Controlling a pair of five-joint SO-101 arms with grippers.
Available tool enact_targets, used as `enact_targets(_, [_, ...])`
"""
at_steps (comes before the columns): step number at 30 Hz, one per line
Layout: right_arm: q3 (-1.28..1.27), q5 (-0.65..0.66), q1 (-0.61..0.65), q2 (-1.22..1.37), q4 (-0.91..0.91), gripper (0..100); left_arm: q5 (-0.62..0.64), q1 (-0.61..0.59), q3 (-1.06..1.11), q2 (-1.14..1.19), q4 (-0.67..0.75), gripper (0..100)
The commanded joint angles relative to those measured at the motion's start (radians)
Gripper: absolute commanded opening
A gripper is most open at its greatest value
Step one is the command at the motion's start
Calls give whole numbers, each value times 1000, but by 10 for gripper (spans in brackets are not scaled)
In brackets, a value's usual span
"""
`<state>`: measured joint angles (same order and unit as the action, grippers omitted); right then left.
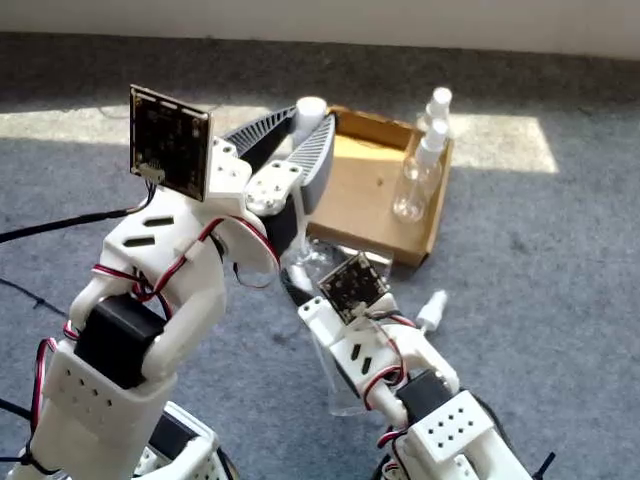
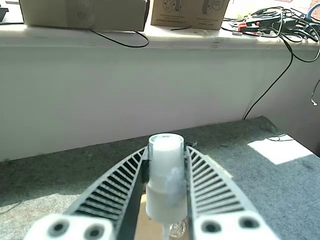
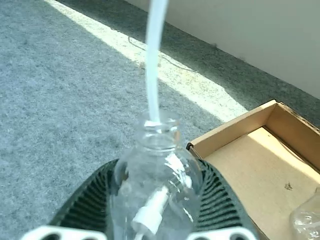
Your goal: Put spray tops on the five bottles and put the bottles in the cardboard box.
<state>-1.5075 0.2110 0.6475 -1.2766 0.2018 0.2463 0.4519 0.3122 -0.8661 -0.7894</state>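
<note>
Spray top [image 2: 166,175], a white plastic cylinder with a flat cap, is clamped between the black ribbed fingers of the left gripper [image 2: 166,149], which is raised above the near edge of the box [image 1: 365,200]. Its thin white tube [image 3: 154,60] hangs straight down, and the tube's end sits in the open mouth of a bottle [image 3: 161,137]. That bottle is clear, round-shouldered plastic with a short threaded neck. It stands upright, pinched at its body by the right gripper [image 3: 157,170], whose fingers have the same ribbed, tapering shape. It is held just in front of the box.

The box is a shallow tray of brown cardboard with low walls. Two bottles [image 1: 415,185], clear and already capped in white, stand close together in its far right corner. A loose top [image 1: 432,310] lies on the coarse grey carpet [image 1: 540,300] beside the right arm.
</note>
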Motion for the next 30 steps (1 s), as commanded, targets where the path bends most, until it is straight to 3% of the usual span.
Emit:
enact_targets(1, [15,-8,-19,-21,-25,4,11,-41,-13,-4,28,5])
enact_targets(13, [13,-8,-19,-30,-25,4,11,-77,64,-2,104,5])
enact_targets(21, [-8,-6,-24,-255,21,4,17,-70,105,-2,117,5])
enact_targets(30, [-15,-8,-25,-317,64,4,14,61,119,-12,71,5])
